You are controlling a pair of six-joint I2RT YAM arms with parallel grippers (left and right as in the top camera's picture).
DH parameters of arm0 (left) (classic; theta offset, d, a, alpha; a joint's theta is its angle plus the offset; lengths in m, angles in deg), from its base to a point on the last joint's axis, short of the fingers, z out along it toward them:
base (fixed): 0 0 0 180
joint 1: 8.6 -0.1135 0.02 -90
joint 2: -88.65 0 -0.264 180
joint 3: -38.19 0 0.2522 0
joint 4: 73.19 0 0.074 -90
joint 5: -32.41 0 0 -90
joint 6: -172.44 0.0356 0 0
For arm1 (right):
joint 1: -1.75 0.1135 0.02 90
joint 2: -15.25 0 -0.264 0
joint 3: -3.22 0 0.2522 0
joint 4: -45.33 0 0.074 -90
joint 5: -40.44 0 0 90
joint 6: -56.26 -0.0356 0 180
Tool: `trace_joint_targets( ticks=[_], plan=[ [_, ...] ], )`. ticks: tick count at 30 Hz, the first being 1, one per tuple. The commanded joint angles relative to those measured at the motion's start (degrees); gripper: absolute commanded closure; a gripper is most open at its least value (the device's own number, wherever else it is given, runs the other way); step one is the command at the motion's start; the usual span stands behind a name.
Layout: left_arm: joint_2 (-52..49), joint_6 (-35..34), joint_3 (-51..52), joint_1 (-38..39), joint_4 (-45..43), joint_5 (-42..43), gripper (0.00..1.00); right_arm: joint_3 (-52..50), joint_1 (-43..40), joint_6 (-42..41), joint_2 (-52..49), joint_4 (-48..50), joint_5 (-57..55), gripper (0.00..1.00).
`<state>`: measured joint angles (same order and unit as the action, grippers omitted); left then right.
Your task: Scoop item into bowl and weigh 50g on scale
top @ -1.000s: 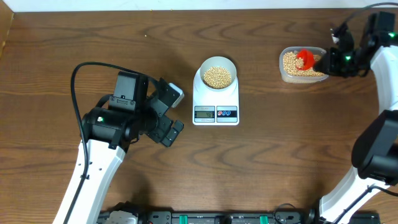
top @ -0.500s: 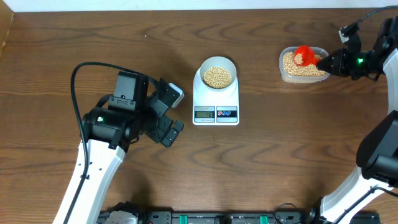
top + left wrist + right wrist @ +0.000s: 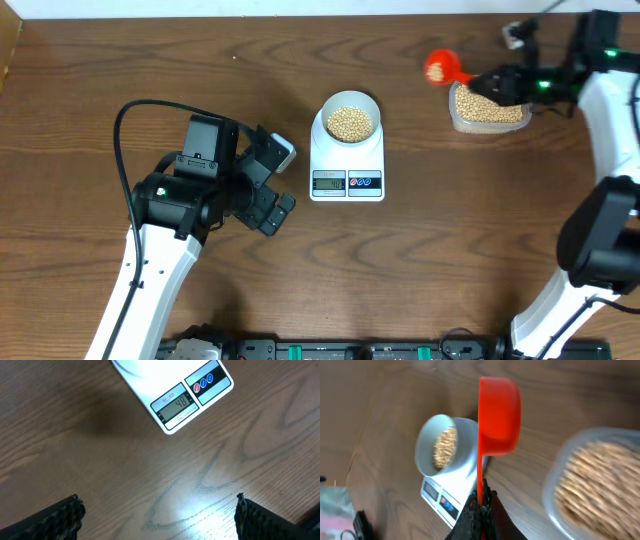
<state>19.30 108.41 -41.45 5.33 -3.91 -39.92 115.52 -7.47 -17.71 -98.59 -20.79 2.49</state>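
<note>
The bowl [image 3: 348, 119] stands on the white scale [image 3: 347, 172], heaped with beige beans [image 3: 350, 123]. In the left wrist view the scale's display [image 3: 179, 403] reads 48. My right gripper [image 3: 492, 84] is shut on the handle of a red scoop [image 3: 438, 67]. The scoop hangs just left of the clear tub [image 3: 487, 108] of beans, with some beans in its cup. The right wrist view shows the scoop [image 3: 499, 415] above and right of the bowl [image 3: 436, 445], with the gripper [image 3: 481, 510] clamped on the thin handle. My left gripper [image 3: 285, 181] stands open and empty, left of the scale, its fingers [image 3: 45, 521] wide apart over bare wood.
The tub [image 3: 596, 485] sits at the back right of the wooden table [image 3: 460, 230]. The left arm's black cable [image 3: 125, 115] loops over the table's left side. A dark rail [image 3: 350, 350] runs along the front edge.
The right gripper has lifted the scoop out of the tub and carried it left, past the tub's left rim. The left arm has not moved.
</note>
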Motion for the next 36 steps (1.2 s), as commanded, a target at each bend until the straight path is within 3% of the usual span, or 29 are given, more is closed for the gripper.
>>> trace_joint_targets(
  ticks=[1, 11, 16, 19, 26, 30, 36],
  plan=[
    [-0.26, 0.98, -0.13, 0.02, 0.13, -0.22, 0.02, 1.22, 3.45, -0.87, 1.88, 1.7, 3.87, 0.98],
    [-0.26, 0.98, -0.13, 0.02, 0.13, -0.22, 0.02, 1.22, 12.15, -0.04, 1.88, 2.86, 4.07, 0.99],
    [-0.26, 0.98, -0.13, 0.02, 0.13, -0.22, 0.02, 1.22, 15.23, 11.26, 1.88, -0.96, 2.45, 0.99],
    [-0.26, 0.98, -0.13, 0.02, 0.13, -0.22, 0.02, 1.2, 16.46, 10.58, 1.86, -1.14, -3.72, 0.99],
    [-0.26, 0.98, -0.13, 0.02, 0.15, -0.22, 0.02, 1.2, 17.09, 10.16, 1.86, -0.07, -4.04, 0.99],
    [-0.26, 0.98, -0.13, 0.02, 0.13, -0.22, 0.02, 1.2, 17.46, 17.38, 1.88, -2.16, -2.14, 0.99],
    [-0.26, 0.98, -0.13, 0.02, 0.13, -0.22, 0.02, 1.2, 17.51, 13.4, 1.86, -0.72, -6.08, 0.99]
  ],
)
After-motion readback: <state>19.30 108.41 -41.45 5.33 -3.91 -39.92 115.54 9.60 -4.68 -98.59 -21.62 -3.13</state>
